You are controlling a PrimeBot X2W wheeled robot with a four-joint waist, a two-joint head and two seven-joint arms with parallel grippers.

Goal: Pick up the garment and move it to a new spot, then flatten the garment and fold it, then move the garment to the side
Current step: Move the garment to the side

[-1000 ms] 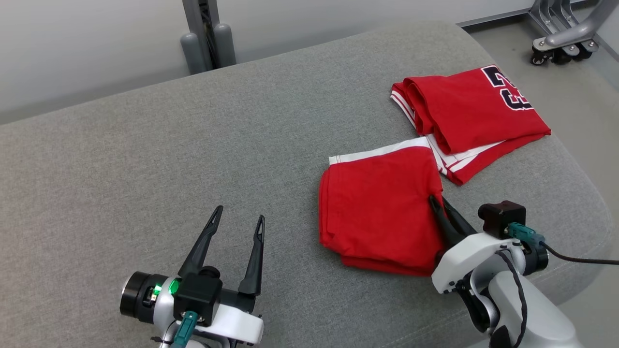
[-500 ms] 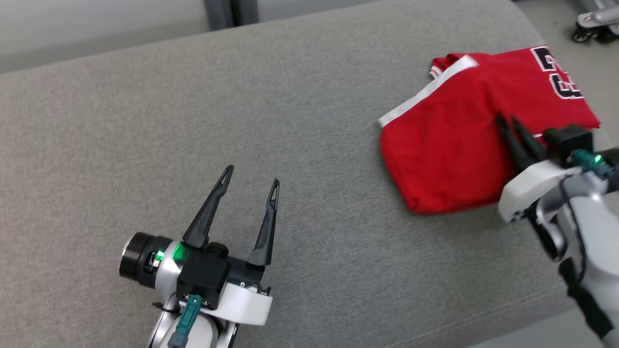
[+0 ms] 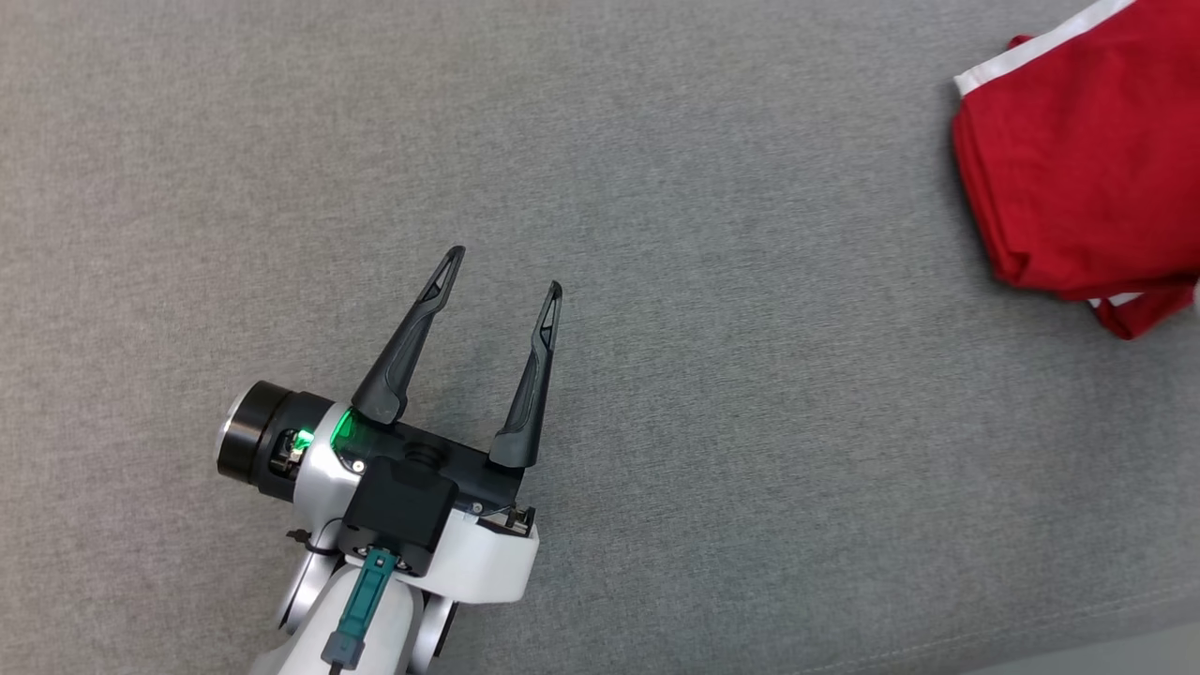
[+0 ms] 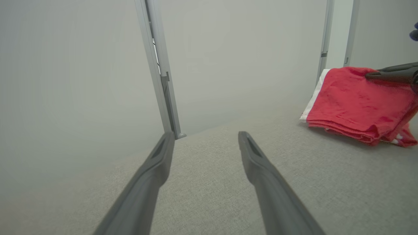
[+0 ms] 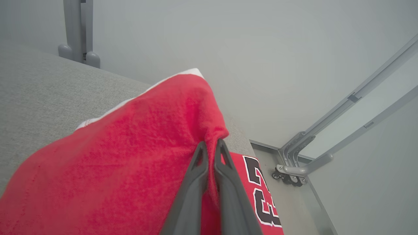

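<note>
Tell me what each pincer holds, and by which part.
Right pincer pinches the red garment at a bunched edge; left pincer holds nothing.

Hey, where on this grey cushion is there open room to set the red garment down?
Bare cushion runs wide between the open left gripper and the folded red garment, and also ahead of that gripper. The right edge is crowded: there the shut right gripper pinches the garment, right beside a numbered red jersey.

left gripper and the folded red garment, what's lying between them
Nothing: the head view shows bare grey fabric cushion from the left gripper to the folded red garment.
</note>
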